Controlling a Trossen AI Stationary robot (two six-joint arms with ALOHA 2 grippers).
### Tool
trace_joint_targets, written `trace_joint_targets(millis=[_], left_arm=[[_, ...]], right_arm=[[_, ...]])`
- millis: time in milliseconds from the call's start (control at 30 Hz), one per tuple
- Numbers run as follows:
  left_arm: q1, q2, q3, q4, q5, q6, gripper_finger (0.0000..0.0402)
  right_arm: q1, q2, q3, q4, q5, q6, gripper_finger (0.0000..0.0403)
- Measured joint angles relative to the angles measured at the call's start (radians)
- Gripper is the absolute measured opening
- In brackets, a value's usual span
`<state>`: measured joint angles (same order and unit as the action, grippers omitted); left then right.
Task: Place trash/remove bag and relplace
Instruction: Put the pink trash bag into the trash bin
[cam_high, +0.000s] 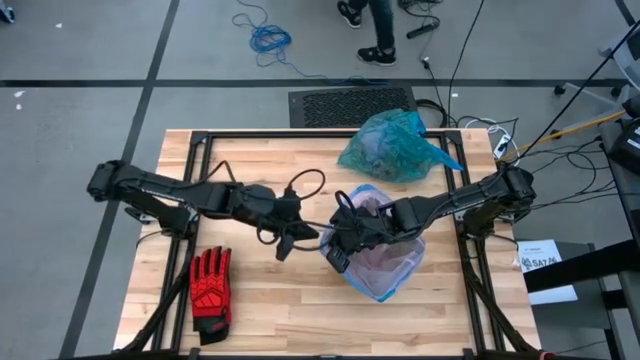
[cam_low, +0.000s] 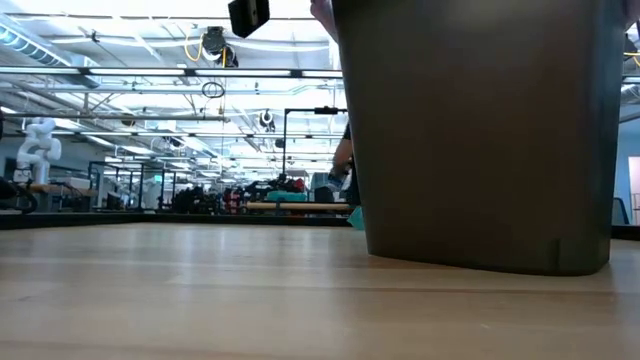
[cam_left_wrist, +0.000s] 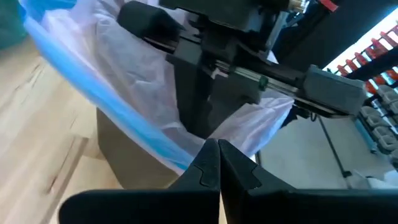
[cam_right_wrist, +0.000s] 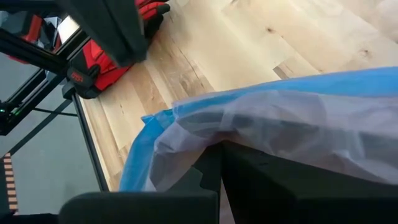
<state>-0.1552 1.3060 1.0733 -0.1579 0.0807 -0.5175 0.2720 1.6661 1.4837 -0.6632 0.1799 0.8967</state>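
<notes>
Both grippers at bin rim, lilac liner going on.
Left gripper (cam_left_wrist: 217, 163) fingers pressed together, clear of the lilac bag (cam_left_wrist: 118, 74); right gripper (cam_right_wrist: 219, 163) closed, pinching same bag over bin (cam_low: 480, 130). Teal bag (cam_high: 390, 145) knotted, far table edge; red glove (cam_high: 211, 288) near edge.

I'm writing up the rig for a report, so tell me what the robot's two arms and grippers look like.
Both arms are dark, nearly black, jointed links mounted at opposite table edges. A thin black cable loops above the left arm. The left gripper has matte black wedge-shaped fingers with stepped inner edges. The right arm is built the same; the right gripper fingers are equally black. No markings are readable.
</notes>
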Motion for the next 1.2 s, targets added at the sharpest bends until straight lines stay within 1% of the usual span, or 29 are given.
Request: trace_joint_targets(millis=[133, 267, 467, 633, 967, 1067, 1200], left_arm=[[-0.012, 0.022, 0.000, -0.015, 0.000, 0.001, 0.0000], [-0.023, 0.077, 0.000, -0.026, 0.001, 0.002, 0.0000], [-0.029, 0.133, 0.000, 0.021, 0.013, 0.003, 0.0000], [-0.028, 0.171, 0.000, 0.018, 0.003, 0.025, 0.0000], [0.031, 0.230, 0.000, 0.011, -0.014, 0.078, 0.0000], [0.052, 0.230, 0.000, -0.021, -0.066, 0.099, 0.0000], [0.091, 0.200, 0.000, -0.123, -0.116, 0.113, 0.0000]], right_arm=[[-0.008, 0.000, 0.000, 0.000, -0.004, -0.004, 0.0000], [-0.018, 0.000, 0.000, 0.003, -0.024, -0.021, 0.0000], [-0.025, 0.000, 0.000, 0.002, -0.031, -0.044, 0.0000], [-0.030, 0.000, 0.000, 0.001, -0.033, -0.067, 0.0000], [-0.058, 0.000, 0.000, -0.013, -0.044, -0.107, 0.0000], [-0.074, 0.000, 0.000, -0.008, -0.056, -0.131, 0.0000], [-0.103, 0.000, 0.000, 0.002, -0.059, -0.171, 0.0000]])
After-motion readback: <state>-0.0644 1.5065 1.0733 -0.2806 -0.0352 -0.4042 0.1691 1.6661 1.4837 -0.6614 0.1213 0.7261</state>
